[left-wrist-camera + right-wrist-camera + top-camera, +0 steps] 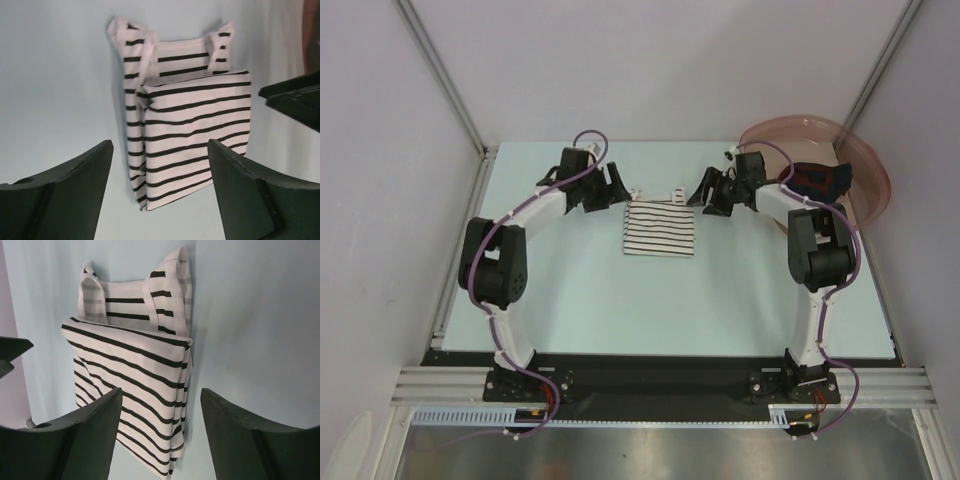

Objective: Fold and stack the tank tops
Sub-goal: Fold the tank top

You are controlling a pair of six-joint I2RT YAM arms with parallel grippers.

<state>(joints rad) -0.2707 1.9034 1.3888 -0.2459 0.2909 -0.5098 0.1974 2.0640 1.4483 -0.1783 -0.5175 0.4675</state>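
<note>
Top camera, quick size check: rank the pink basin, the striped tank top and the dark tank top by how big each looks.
1. pink basin
2. striped tank top, folded flat on the table
3. dark tank top, bunched in the basin and partly hidden, so its true size is unsure

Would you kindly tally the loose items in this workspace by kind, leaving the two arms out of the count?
Tank tops: 2 (striped tank top, folded; dark tank top lying in the pink basin)
Basins: 1 (the pink basin)
Total: 3
</note>
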